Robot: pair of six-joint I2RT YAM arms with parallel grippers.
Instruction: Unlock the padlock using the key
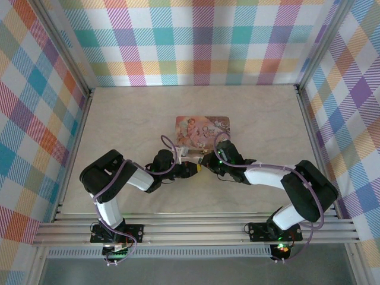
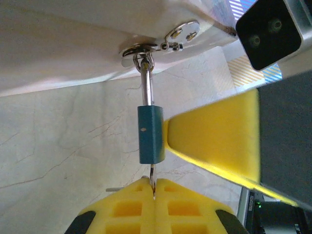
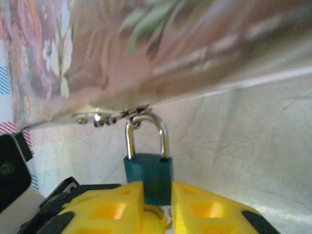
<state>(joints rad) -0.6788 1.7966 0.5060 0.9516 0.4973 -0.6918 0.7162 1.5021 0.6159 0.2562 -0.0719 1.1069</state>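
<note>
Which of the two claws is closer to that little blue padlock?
The right: the right gripper has its part-open fingertips right at the padlock. The left gripper is just off its bottom end, pinching the key.

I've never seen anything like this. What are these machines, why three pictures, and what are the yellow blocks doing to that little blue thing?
These are two robot arms bolted at the near edge of a table. The wide picture comes from a camera fixed above and behind them; the other two come from a camera on each wrist, so the yellow blocks are the arms' own padded fingers. On the table is a pink illustrated tin. A small blue padlock hangs from its clasp. The right gripper is part open, with its fingertips at the padlock's body. The left gripper is shut on a thin key pushed into the padlock's underside. The silver loop looks still locked.
</note>
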